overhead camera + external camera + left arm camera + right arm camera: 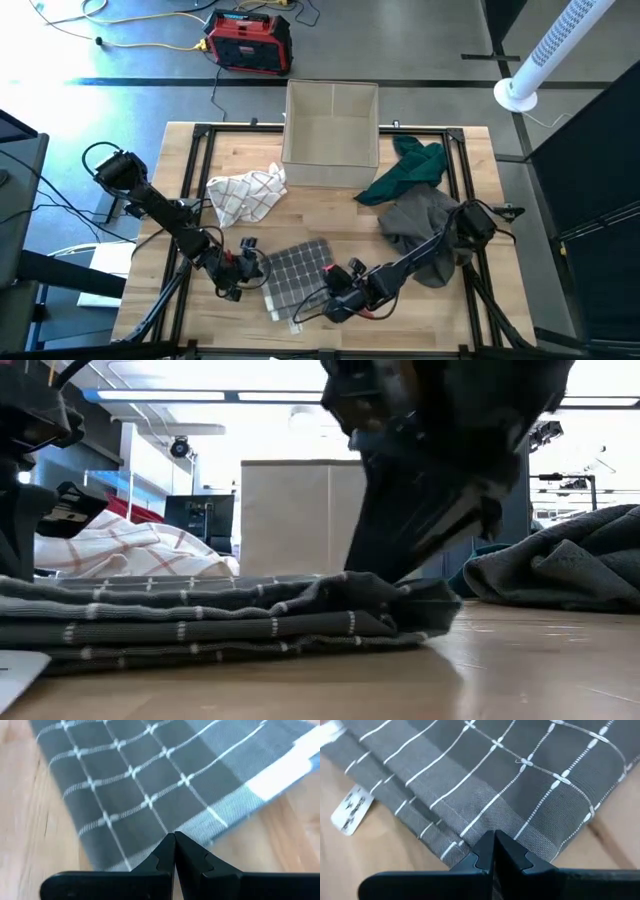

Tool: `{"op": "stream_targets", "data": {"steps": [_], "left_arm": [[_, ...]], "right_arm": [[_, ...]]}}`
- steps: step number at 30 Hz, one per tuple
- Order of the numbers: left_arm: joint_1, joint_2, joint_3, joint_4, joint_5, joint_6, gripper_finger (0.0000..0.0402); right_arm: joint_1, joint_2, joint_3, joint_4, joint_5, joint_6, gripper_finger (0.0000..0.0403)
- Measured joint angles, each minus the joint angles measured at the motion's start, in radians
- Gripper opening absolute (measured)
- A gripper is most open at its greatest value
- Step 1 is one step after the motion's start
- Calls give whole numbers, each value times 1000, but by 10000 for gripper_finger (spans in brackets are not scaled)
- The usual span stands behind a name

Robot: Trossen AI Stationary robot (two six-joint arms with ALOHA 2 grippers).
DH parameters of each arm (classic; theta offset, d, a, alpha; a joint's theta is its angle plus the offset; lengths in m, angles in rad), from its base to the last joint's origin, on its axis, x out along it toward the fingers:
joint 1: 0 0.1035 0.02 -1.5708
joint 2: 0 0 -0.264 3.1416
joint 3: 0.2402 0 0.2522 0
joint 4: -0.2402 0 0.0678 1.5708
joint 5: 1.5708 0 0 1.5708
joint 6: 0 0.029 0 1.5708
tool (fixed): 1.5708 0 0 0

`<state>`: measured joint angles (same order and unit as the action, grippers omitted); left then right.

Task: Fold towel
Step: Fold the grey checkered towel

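A grey towel with a white check (296,274) lies folded in several layers on the table's near middle; the low view shows its stacked layers (220,615). My left gripper (256,268) is shut at the towel's left edge (150,847). My right gripper (338,292) is shut at the towel's right near edge (520,827). A white label (352,809) sticks out from the towel's near side. My left gripper has its shut fingertips (165,845) over the towel's left edge, coming slanting down from the left; whether they touch the cloth I cannot tell. My right gripper sets its shut fingers (400,560) on the top layer at the towel's right edge (420,595), slanting down from the right. No cloth shows between them, and the towel lies flat on the table.
A beige fabric box (331,135) stands at the far middle. A white checked cloth (245,193) lies crumpled left of it, with a green cloth (410,168) and a grey cloth (425,225) on the right. Bare wood (420,310) shows near the right front.
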<state>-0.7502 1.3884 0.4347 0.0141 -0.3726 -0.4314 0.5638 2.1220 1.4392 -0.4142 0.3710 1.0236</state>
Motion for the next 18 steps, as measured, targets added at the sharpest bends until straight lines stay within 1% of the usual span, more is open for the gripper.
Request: {"op": "stream_targets", "data": {"steps": [3, 7, 18], "left_arm": [[2, 0, 0, -12, -6, -2, 0], [4, -7, 0, -2, -6, -2, 0], [13, -61, 93, 218, -39, 76, 0]], "right_arm": [[9, 0, 36, -39, -6, -7, 0], [13, -1, 123, -93, 7, -38, 0], [66, -3, 423, -321, 268, -103, 0]]}}
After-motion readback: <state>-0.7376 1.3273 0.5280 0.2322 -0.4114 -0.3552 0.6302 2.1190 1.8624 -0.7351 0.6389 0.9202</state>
